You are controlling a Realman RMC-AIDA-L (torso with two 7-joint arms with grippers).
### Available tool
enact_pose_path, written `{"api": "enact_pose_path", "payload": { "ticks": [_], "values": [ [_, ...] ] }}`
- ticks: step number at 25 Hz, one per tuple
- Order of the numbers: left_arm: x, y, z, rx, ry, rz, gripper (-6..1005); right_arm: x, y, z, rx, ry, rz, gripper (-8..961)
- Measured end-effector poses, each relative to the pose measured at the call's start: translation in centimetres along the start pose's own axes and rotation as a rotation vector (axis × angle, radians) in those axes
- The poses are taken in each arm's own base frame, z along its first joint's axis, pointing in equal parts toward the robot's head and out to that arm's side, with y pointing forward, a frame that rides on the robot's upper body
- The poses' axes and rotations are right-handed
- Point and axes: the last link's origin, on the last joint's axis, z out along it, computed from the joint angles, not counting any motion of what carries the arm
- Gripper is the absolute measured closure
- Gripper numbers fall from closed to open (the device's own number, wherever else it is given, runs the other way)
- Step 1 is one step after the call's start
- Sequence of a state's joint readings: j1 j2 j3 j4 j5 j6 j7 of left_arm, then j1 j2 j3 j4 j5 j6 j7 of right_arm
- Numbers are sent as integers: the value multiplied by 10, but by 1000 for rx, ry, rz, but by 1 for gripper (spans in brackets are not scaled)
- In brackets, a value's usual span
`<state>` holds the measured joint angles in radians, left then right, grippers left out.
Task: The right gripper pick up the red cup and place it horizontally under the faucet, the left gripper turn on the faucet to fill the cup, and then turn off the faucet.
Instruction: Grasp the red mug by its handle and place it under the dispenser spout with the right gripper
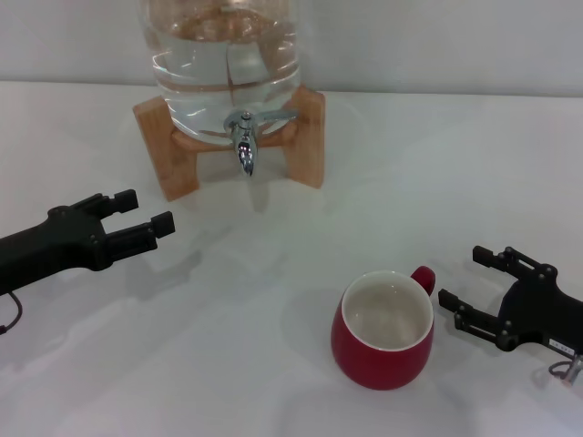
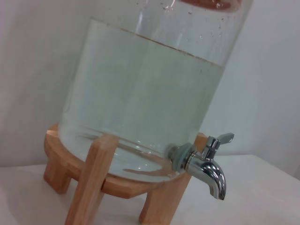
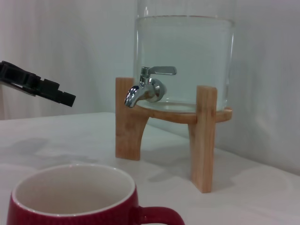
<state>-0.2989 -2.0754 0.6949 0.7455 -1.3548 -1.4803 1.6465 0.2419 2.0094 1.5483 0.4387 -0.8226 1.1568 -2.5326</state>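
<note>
Squat, rounded, glossy red cup (image 1: 385,330) with cream-white inside, upright on white table (image 1: 273,364), near front, right of centre; well apart from faucet, not yet under it. Small red loop handle (image 1: 424,278) turned toward right gripper (image 1: 474,283). Inside looks empty.

Right gripper: black two-fingered claw, white printed label, just beside cup on handle side, fingers spread wide, nothing held, not touching.

Left gripper (image 1: 144,212): unlabelled black claw, off to left, fingers parted, empty, pointing toward jug stand, apart from it.

Handling, judged: likely glazed ceramic, so stiff, fairly heavy for its bulk, slick under hard pads, chip-prone if knocked. Round belly offers poor purchase; pinch across rim wall, one finger inside and one outside, or around handle root, probably steadier. Heavier once filled.

Small shiny chrome faucet (image 1: 246,146), downward spout, thin lever handle lying sideways; smooth metal, stiff. Fitted low on big clear water jug (image 1: 223,55), mostly full, seated on light wooden stand (image 1: 305,137) with plain squared legs.
</note>
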Motion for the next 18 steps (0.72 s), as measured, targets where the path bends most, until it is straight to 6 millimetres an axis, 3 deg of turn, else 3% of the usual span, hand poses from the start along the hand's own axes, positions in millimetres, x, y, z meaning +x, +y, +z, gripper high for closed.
{"api": "enact_pose_path", "payload": {
  "ticks": [18],
  "values": [
    [1,-1,1,8,2,0,112,-6,0,13,-27,-2,-19,178]
  ]
}}
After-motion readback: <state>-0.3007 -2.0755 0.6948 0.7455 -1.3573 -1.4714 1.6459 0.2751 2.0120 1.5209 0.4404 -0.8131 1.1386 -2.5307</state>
